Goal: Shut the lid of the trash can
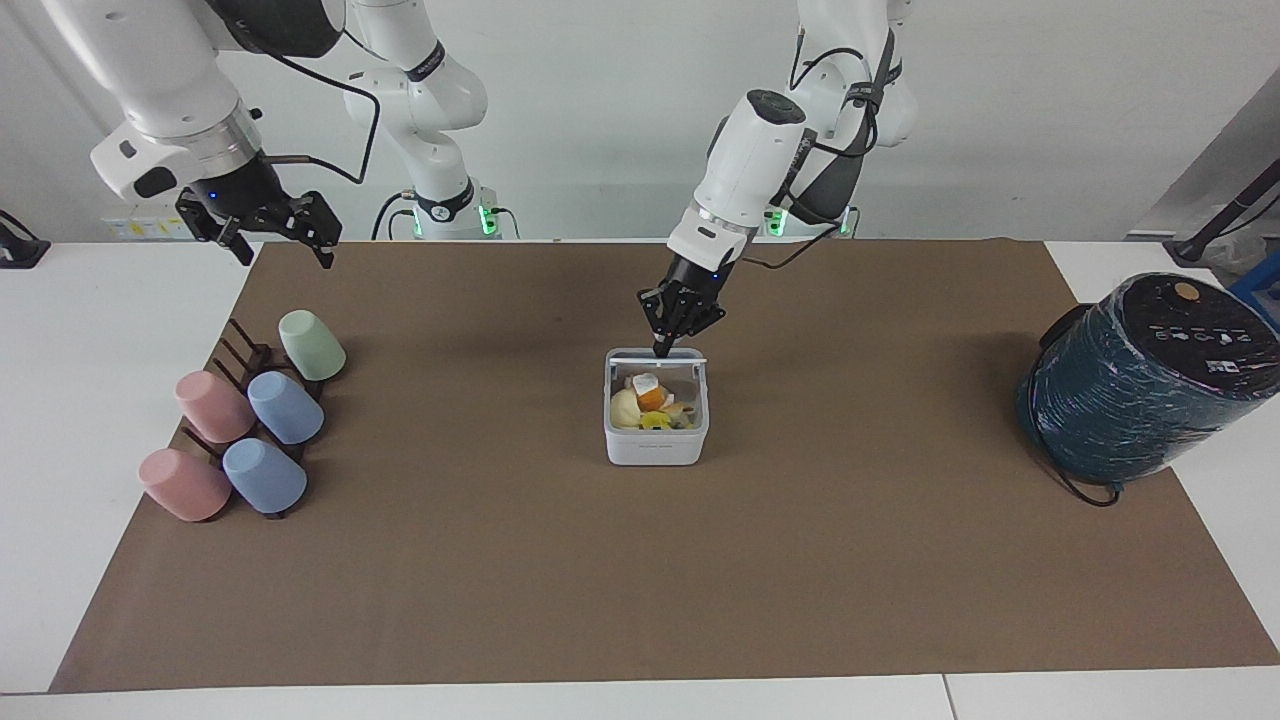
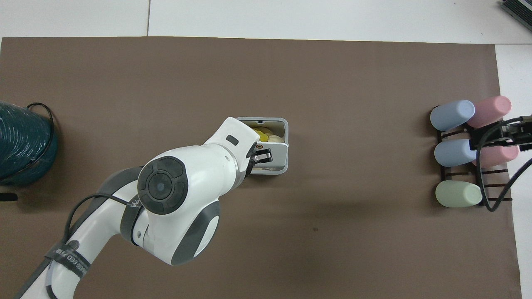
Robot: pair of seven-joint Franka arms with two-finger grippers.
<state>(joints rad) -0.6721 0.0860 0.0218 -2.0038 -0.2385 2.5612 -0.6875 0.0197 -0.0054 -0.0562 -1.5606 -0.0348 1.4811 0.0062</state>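
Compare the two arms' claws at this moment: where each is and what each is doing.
The left claw is down at the trash can, its tips against the half-lowered lid; the right claw hangs over the table's edge near the cup rack, touching nothing. The left arm works while the right waits. Both are black and two-fingered.

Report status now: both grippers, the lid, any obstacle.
Left gripper on the lid, pushing it down. Lid half shut over the trash can. Right gripper waits above the cup rack. Scraps inside sit near the rim, may block closing.
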